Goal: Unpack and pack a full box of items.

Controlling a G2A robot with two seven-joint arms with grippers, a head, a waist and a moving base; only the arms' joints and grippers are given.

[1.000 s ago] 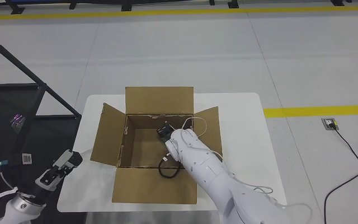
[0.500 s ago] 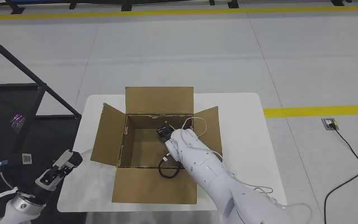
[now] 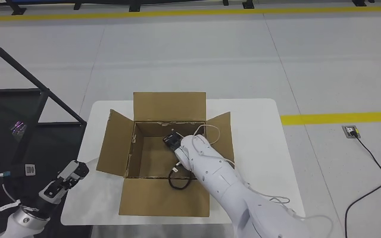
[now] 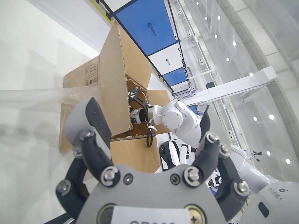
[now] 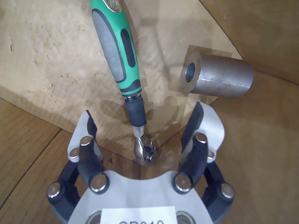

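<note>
From above, a brown cardboard box [image 3: 169, 106] sits in the middle of a white table [image 3: 262, 149] with all four flaps folded out. The right arm [image 3: 208, 172] goes down over the front edge and into the box, so its tip is inside, near the back wall. The left gripper [image 3: 76, 169] is far off to the side, past the table's edge and well apart from the box. In the left wrist view, the left gripper [image 4: 149, 115] has its two dark fingers [image 4: 95, 115] spread wide with nothing between them. Past them you can see the box [image 4: 112, 71] from the side, with one flap sticking up, and the right arm [image 4: 172, 117] bent down into it. In the right wrist view, the right gripper [image 5: 143, 115] is low inside the box and its fingers are spread apart. A ratchet wrench [image 5: 116, 47] with a green and grey handle lies on the box floor. Its shiny round head sits in the gap between the two fingers, and its handle points away from the gripper. The fingers are on each side of the wrench, but they do not touch it. A grey metal tube [image 5: 219, 78] with a hole in its end lies on its side just beside the wrench, close to one finger and near the box wall.
</note>
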